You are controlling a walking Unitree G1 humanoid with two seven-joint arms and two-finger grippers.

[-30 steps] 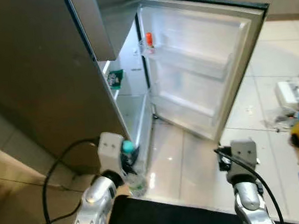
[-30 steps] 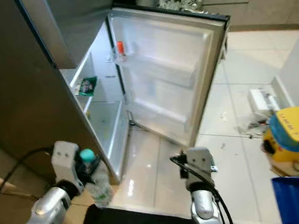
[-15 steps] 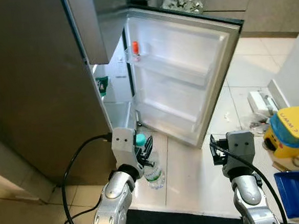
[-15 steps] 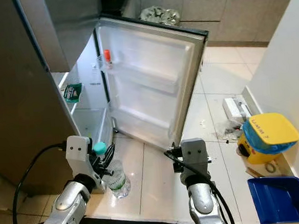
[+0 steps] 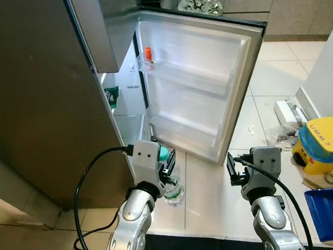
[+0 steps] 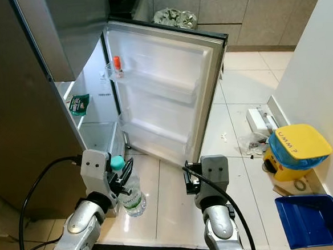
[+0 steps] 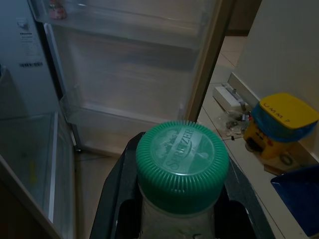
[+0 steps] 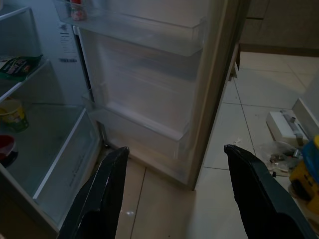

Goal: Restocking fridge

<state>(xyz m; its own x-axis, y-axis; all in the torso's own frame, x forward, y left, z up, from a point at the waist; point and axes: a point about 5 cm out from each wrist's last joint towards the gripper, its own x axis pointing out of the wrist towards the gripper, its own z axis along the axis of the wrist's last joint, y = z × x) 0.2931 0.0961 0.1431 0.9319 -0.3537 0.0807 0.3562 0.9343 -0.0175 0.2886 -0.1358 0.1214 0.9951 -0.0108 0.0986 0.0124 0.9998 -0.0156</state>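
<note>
Fingers of the left gripper pinch a water bottle; the right gripper is spread, empty. Carrying step; next, reach the fridge door shelf at twelve o'clock.

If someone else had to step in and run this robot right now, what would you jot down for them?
Left gripper: shut on a water bottle with a green cap, held low in front of the open fridge.
Right gripper: open, holding nothing, pointed at the fridge door.
Fridge: door wide open; a small red-capped bottle sits in the top door shelf, a green packet on an inner shelf, the lower door shelves bare.
Done: bottle picked up, door opened.
Left: put the bottle in the fridge, probably on a door shelf.
</note>
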